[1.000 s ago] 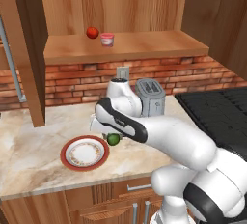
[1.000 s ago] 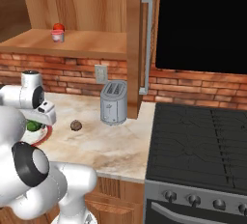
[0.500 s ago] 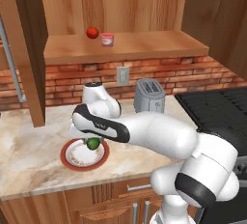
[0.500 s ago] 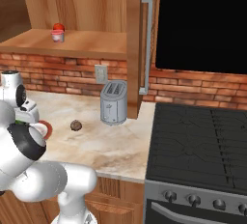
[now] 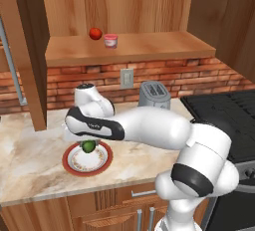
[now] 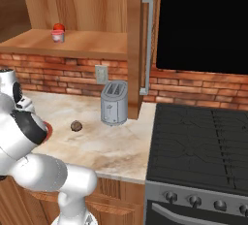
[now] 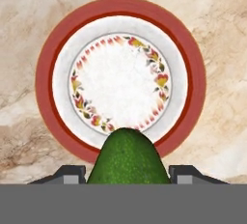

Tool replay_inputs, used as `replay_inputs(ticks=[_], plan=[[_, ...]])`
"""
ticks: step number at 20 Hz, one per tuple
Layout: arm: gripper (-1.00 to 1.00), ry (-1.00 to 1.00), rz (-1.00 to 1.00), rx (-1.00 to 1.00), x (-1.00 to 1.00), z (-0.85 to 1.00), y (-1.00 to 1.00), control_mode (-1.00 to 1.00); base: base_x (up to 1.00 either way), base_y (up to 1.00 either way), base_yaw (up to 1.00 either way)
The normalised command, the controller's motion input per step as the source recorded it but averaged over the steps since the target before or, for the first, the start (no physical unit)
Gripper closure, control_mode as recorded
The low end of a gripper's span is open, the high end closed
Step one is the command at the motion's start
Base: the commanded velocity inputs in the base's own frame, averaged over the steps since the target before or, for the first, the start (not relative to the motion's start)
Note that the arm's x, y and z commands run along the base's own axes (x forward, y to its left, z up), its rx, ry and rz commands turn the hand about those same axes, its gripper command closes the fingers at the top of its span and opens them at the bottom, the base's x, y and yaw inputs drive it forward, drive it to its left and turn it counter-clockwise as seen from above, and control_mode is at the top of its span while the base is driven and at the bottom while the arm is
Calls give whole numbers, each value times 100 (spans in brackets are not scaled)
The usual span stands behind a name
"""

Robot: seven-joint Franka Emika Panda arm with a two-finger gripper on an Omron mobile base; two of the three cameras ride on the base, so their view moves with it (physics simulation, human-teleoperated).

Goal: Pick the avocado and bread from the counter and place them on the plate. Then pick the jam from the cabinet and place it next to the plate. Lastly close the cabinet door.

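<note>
Dark-green avocado (image 7: 127,156) sits clamped in our fingers (image 5: 88,144), hanging right over the red-rimmed plate (image 7: 58,39) on the table (image 5: 30,160). Looks firm, round & prone to roll; grip across its widest pt seems safest.

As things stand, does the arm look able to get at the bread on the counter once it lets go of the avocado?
Probably yes. The bread lies alone on open counter, apart from the toaster, with nothing over it. The gripper is shut on the avocado above the plate, so that must go down first.
</note>
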Motion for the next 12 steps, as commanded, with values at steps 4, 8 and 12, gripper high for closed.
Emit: replay_inputs(ticks=[4,8,12], plan=[[100,0,0,0,0,-30,0,-100,0,0,0],[100,0,0,-1,0,-31,0,-100,0,0,0],[100,0,0,0,0,-26,0,-100,0,0,0]])
